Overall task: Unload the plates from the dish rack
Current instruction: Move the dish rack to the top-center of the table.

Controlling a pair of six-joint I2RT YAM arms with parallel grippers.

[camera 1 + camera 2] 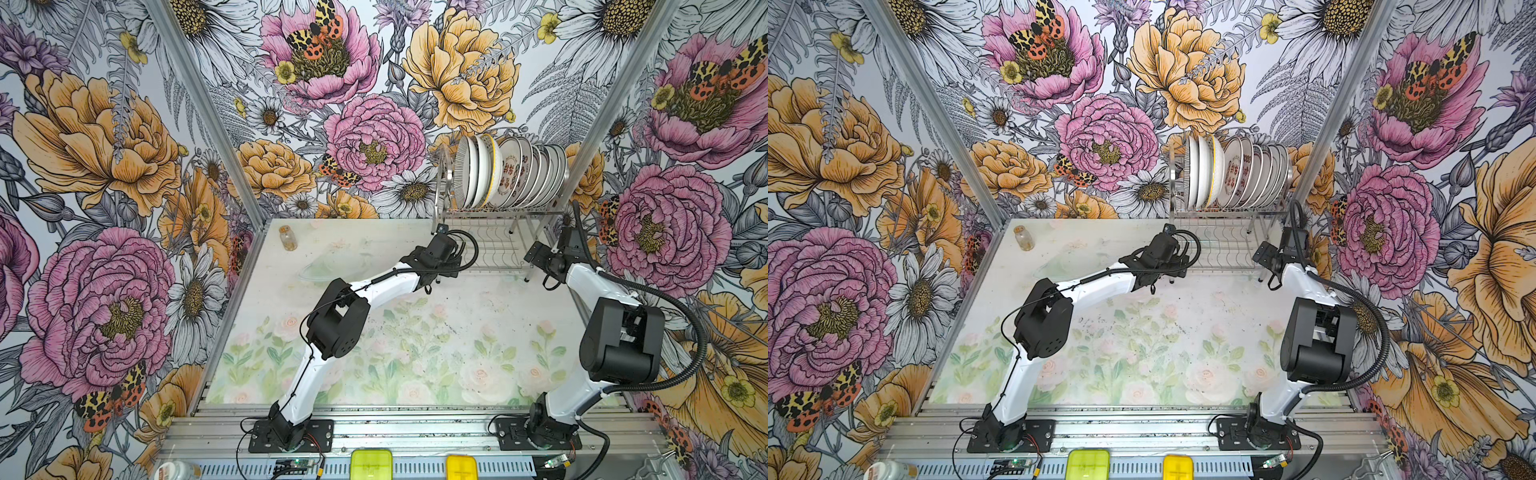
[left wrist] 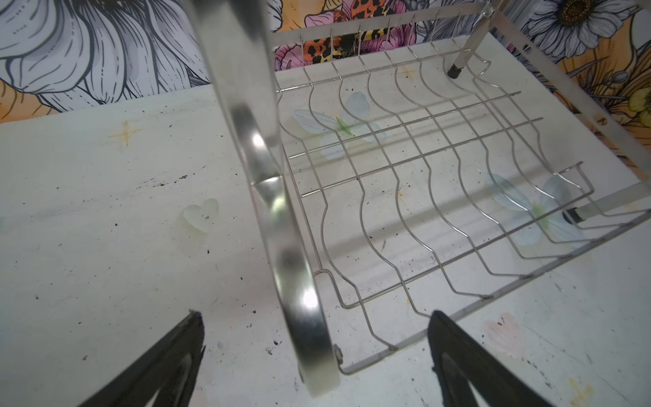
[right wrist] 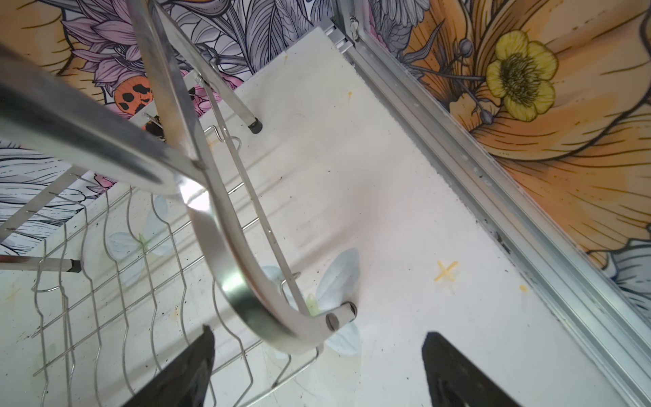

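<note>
I saw white plates (image 1: 509, 172), one rimmed yellow, one marked red. The dish rack (image 2: 278, 211) was shiny steel; the worktop (image 1: 415, 353) showed faded pink roses.

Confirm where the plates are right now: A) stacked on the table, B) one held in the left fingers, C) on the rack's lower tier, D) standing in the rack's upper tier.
D: the plates stand on edge in a row in the upper tier of the dish rack, and its lower tier is bare.
</note>
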